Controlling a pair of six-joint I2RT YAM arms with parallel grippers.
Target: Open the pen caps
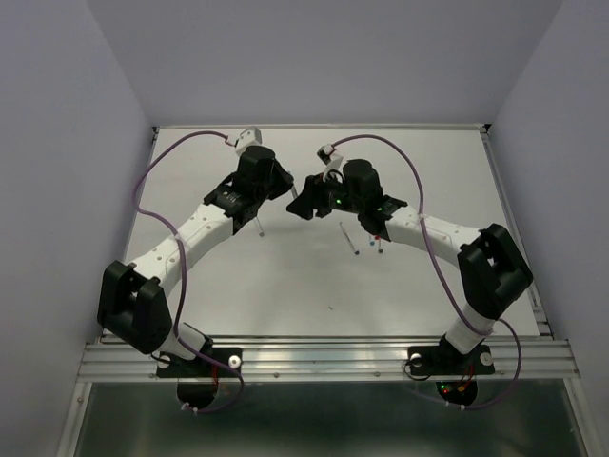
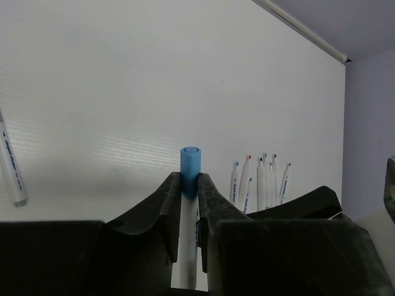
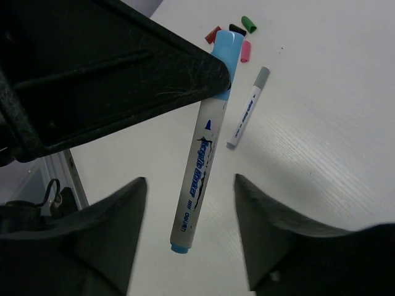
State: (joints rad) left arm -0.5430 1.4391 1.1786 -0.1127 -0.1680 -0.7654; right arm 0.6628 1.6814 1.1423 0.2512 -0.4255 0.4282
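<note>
**Capped pen [image 3: 199,154] in left claw [image 2: 189,180]**

The blue cap [image 2: 191,161] sits on its pen, pinched tight by the left claw above the table's [image 1: 285,281] far middle. The right claw [image 3: 188,182] gapes wide around the pen, holding nothing.

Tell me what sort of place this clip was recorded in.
Probably a lab robot test cell: a white tabletop boxed in by plain pale walls, an aluminium mounting rail along its near edge, and marker pens laid out as props, one blue-capped pen clamped by the left gripper.
</note>
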